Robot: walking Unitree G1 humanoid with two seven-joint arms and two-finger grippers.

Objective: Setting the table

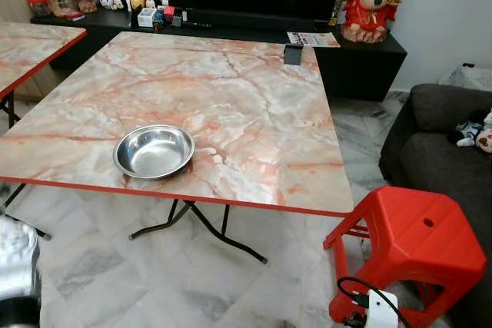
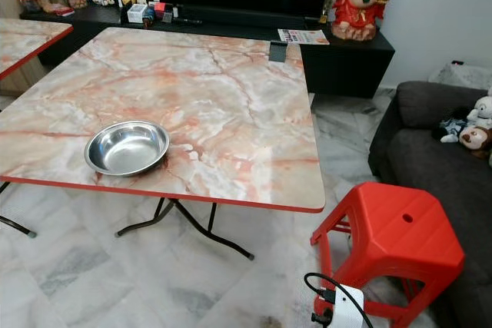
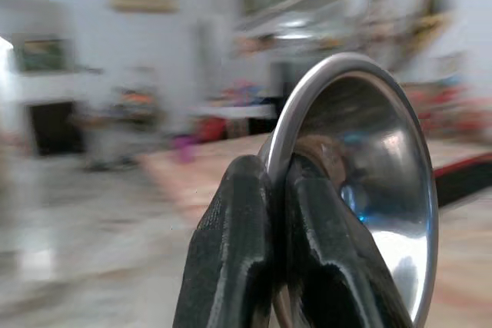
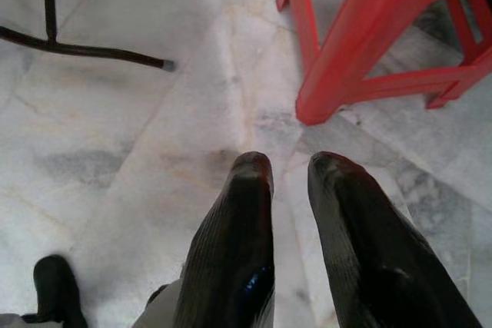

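Observation:
A round steel bowl (image 1: 154, 151) rests upright near the front edge of the marble-patterned folding table (image 1: 254, 90), left of its middle. My left gripper (image 3: 275, 170) is shut on the rim of a second steel bowl (image 3: 377, 190), which it holds on edge with the hollow side facing the camera; the room behind is blurred. My right gripper (image 4: 288, 167) hangs low over the marble floor beside a red stool (image 4: 369, 44), its fingers slightly apart with nothing between them.
The red plastic stool (image 1: 411, 240) stands at the table's front right corner, a dark sofa (image 1: 446, 151) beyond it. A second marble table (image 1: 31, 44) is at the left. A small black object (image 1: 293, 54) sits on the table's far edge. Black folding legs (image 1: 200, 224) spread underneath.

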